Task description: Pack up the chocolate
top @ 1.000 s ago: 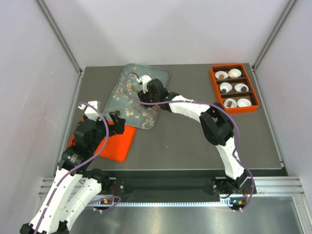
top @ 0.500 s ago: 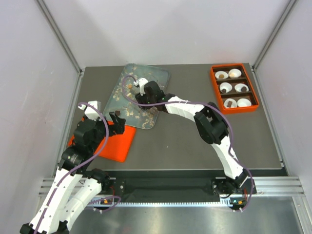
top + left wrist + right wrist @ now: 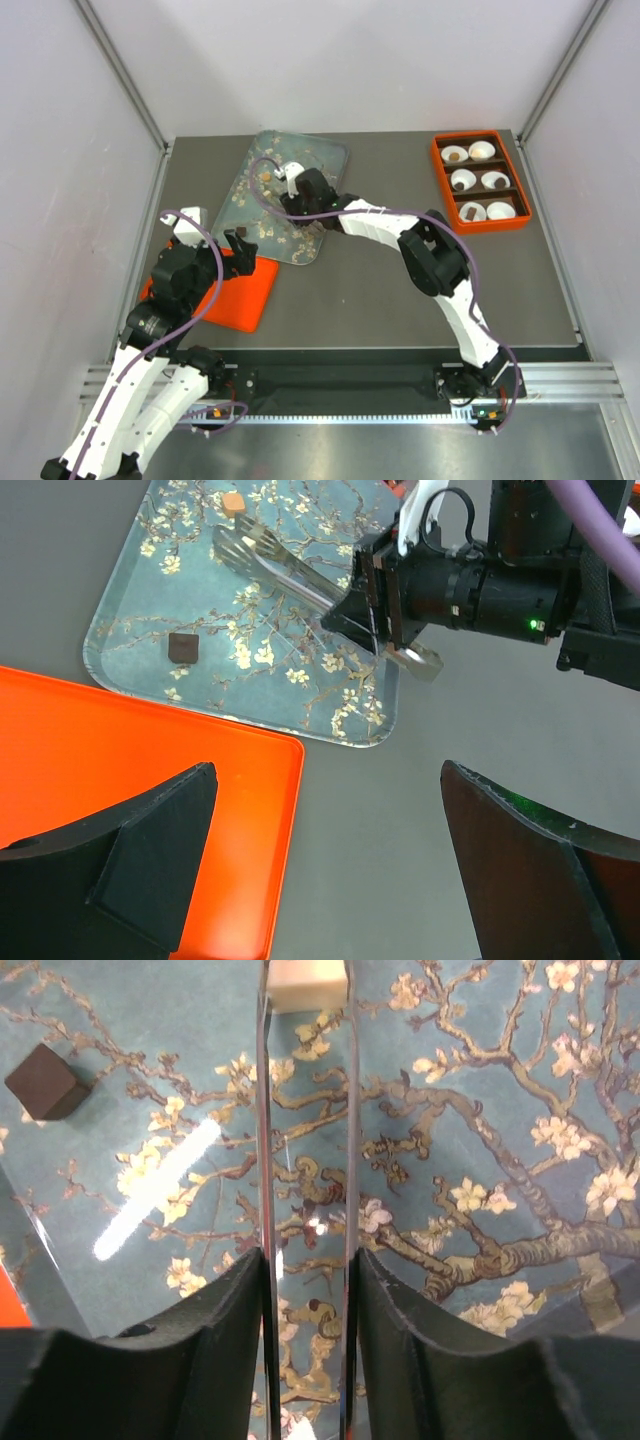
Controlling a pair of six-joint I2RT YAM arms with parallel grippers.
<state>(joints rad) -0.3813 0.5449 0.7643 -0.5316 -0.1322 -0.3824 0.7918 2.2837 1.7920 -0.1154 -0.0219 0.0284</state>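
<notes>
A tan chocolate (image 3: 305, 985) sits between the tips of the thin metal tongs (image 3: 264, 1160) on the floral tray (image 3: 500, 1110). My right gripper (image 3: 308, 1270) is shut on the tongs, its fingers pressing both arms. A dark chocolate cube (image 3: 45, 1082) lies apart to the left. In the left wrist view the tongs (image 3: 280, 565) reach toward the tan chocolate (image 3: 233, 502), and the dark chocolate (image 3: 182, 647) rests nearer the tray's edge. My left gripper (image 3: 328, 780) stands open over the table, holding nothing. From above, the right gripper (image 3: 292, 187) is over the tray and the left gripper (image 3: 232, 248) is beside it.
An orange box (image 3: 438, 170) at the back right holds white paper cups (image 3: 483, 150), some with chocolate inside. A flat orange tray (image 3: 120, 780) lies just in front of the floral tray (image 3: 200, 610), under my left finger.
My right gripper has moved slightly down over the floral tray with the tongs, and the tong arms have drawn closer together. The left arm has not moved.
</notes>
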